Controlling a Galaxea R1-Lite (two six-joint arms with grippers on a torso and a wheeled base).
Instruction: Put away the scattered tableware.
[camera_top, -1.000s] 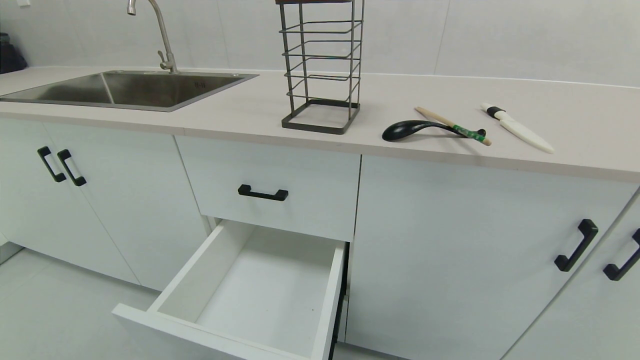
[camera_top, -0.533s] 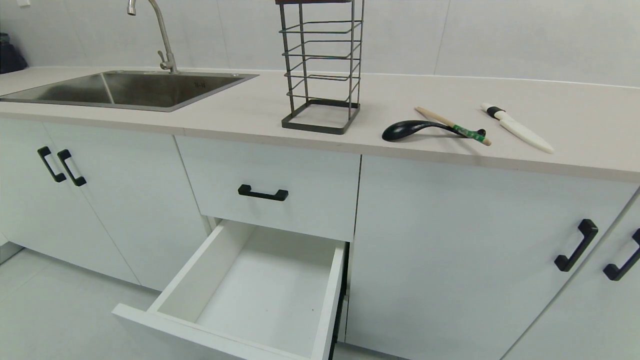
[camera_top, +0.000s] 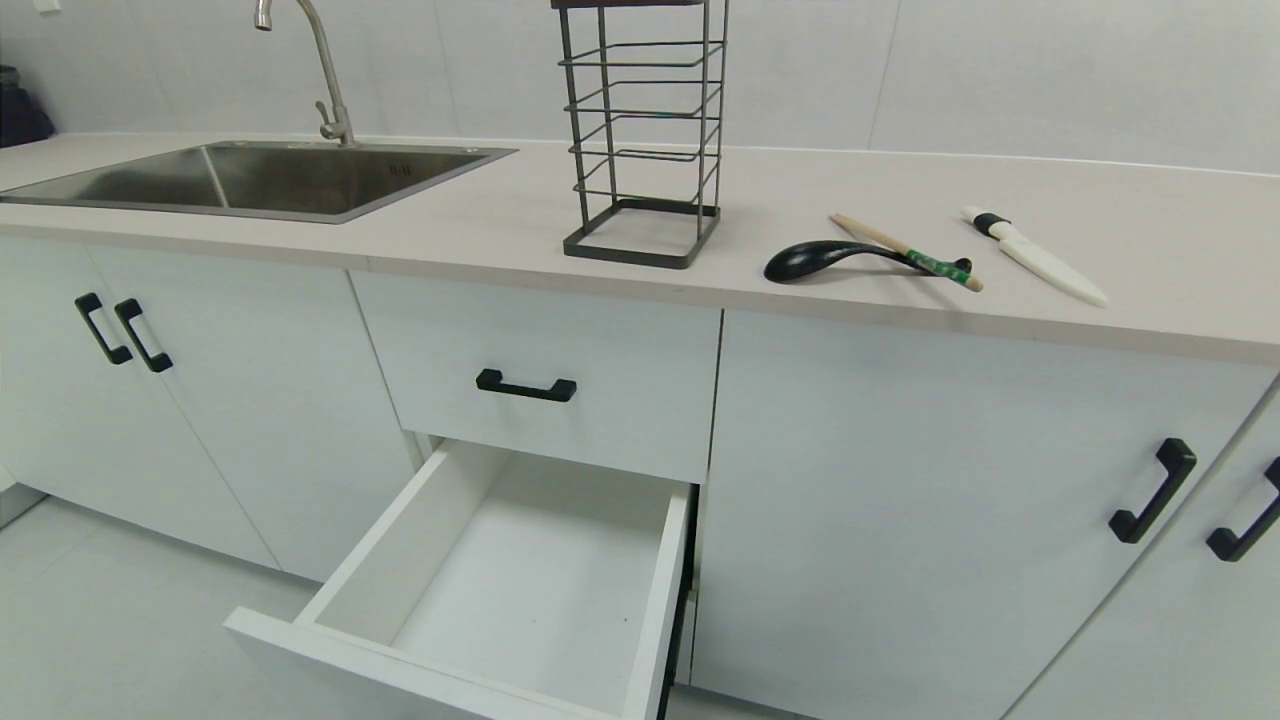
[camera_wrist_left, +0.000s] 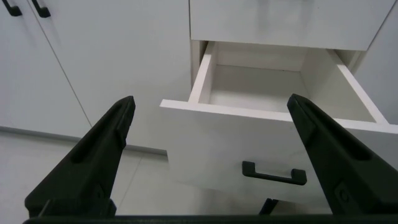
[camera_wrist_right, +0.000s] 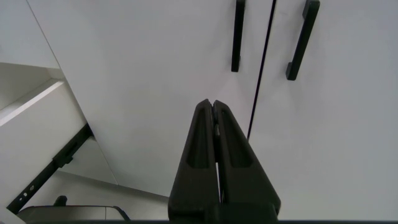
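On the countertop (camera_top: 480, 235) lie a black ladle (camera_top: 850, 257), a wooden chopstick with a green band (camera_top: 905, 251) crossing its handle, and a white knife with a black collar (camera_top: 1035, 255). Below, the lower drawer (camera_top: 520, 575) stands pulled out and bare inside. My left gripper (camera_wrist_left: 211, 109) is open, low in front of that drawer (camera_wrist_left: 273, 93), with nothing between its fingers. My right gripper (camera_wrist_right: 213, 109) is shut on nothing, low before the white cabinet doors (camera_wrist_right: 155, 74).
A tall dark wire rack (camera_top: 645, 130) stands mid-counter. A steel sink (camera_top: 250, 175) with a faucet (camera_top: 315, 60) is at the left. The upper drawer (camera_top: 545, 375) is closed. Black handles (camera_top: 1150, 490) mark the cabinet doors.
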